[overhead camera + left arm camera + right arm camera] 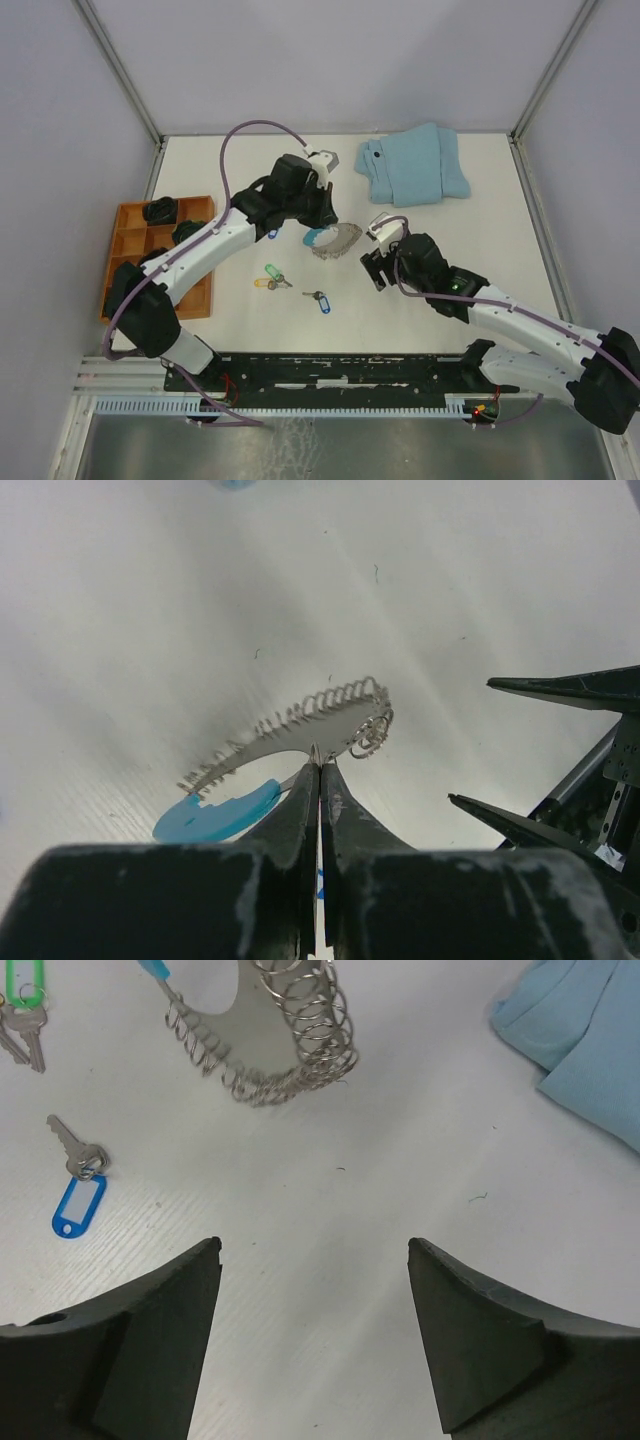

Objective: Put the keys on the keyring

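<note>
Left fingers [345, 815] pressed together, pinching keyring [320, 702] over bench [300, 335]. Right fingers [150, 1330] spread, empty, near it. Keys [318, 299] loose on bench. Risk: thin pinch, so the ring may twist when a key is threaded on.

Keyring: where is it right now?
Top view, mid-table: the keyring is pinched in the shut left claw, just left of the open right claw, cloth behind.

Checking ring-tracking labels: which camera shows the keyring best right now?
Left wrist. The keyring shows nearly whole there, wire coil plus blue section, pinched at the tips of the shut left gripper. Right wrist has the coil end sharp, with the rest cut off at the frame top. Top external shows it small, partly under the left gripper.
</note>
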`<action>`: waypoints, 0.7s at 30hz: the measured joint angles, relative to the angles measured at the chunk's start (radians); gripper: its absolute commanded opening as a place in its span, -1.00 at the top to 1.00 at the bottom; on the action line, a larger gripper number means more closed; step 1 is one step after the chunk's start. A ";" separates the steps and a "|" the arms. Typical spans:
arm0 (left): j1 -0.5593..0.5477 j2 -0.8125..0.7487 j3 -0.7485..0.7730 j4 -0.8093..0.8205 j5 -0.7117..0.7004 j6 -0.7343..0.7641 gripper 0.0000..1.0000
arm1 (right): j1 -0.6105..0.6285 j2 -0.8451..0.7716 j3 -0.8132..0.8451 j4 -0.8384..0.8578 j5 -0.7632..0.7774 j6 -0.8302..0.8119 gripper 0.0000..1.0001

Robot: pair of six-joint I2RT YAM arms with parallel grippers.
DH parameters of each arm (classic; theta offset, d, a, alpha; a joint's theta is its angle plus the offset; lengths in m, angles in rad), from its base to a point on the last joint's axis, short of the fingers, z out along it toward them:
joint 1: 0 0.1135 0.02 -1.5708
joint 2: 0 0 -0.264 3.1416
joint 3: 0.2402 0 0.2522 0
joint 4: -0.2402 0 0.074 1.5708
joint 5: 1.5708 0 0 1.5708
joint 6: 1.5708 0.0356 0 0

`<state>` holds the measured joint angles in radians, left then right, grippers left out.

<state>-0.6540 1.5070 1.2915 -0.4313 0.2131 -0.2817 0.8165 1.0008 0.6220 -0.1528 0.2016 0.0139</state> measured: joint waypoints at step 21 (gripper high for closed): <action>-0.162 0.109 -0.021 -0.069 -0.019 0.122 0.95 | -0.128 -0.025 -0.096 0.138 -0.332 -0.073 -0.08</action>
<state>-0.8158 1.6161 1.2701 -0.4999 0.1940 -0.1593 0.6884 0.9756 0.5262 -0.0147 -0.1303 -0.0593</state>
